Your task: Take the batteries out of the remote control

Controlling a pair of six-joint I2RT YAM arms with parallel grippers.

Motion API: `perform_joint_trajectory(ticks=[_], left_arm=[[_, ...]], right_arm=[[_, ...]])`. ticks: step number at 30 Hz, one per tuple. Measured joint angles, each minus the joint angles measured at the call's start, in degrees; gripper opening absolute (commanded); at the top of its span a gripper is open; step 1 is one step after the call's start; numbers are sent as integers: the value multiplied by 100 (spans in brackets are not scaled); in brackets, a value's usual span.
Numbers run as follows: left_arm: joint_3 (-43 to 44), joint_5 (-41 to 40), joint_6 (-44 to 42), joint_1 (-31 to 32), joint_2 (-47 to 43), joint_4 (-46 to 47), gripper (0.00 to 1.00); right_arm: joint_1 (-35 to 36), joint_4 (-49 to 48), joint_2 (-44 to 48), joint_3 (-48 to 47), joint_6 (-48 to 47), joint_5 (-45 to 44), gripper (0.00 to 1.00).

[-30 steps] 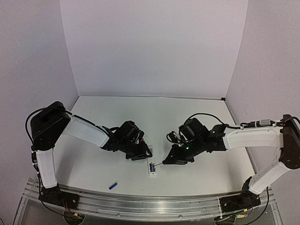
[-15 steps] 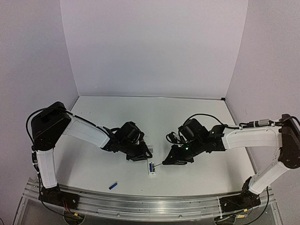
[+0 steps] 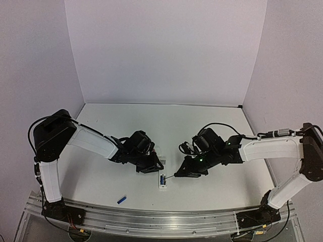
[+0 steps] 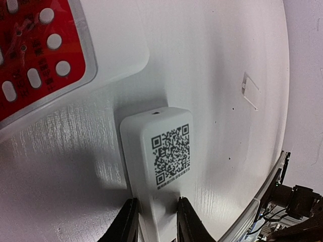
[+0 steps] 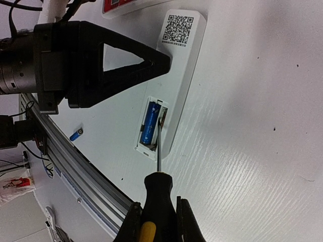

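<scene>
The white remote control [image 3: 163, 177] lies back up on the table, its QR-code sticker [image 5: 178, 23] showing. Its battery bay is open, with one blue battery [image 5: 150, 124] in the left slot and the right slot empty. A second blue battery [image 3: 121, 199] lies loose near the front rail; it also shows in the right wrist view [image 5: 76, 134]. My left gripper [image 4: 153, 229] is shut on the remote [image 4: 159, 151], one finger on each side. My right gripper [image 5: 157, 224] is shut on the black-and-yellow screwdriver [image 5: 157, 201], whose tip sits in the bay beside the battery.
A red-faced remote [image 4: 35, 60] lies just beyond the white one, close under the left gripper. The metal rail [image 3: 161, 219] runs along the table's front edge. A thin white cover piece [image 4: 251, 91] lies flat on the table to the right.
</scene>
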State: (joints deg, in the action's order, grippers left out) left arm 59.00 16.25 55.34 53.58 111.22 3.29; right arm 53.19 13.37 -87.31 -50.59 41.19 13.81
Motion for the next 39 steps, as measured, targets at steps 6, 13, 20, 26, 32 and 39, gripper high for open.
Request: perform_joint_trajectory(ticks=[6,13,20,26,32,39], left_arm=[[-16,-4,27,0,0,23,23],[-22,-5,51,0,0,37,22],[-22,-12,69,0,0,39,22],[-22,-24,72,5,0,42,22],[-22,-48,172,11,0,42,18],[-26,-149,351,43,-4,76,11]], right_arm=[[0,-7,0,8,1,6,0],[0,-29,13,25,21,13,0],[0,-62,63,90,28,96,0],[0,-62,63,90,28,102,0],[0,-86,51,90,28,102,0],[-4,-477,48,294,62,149,0]])
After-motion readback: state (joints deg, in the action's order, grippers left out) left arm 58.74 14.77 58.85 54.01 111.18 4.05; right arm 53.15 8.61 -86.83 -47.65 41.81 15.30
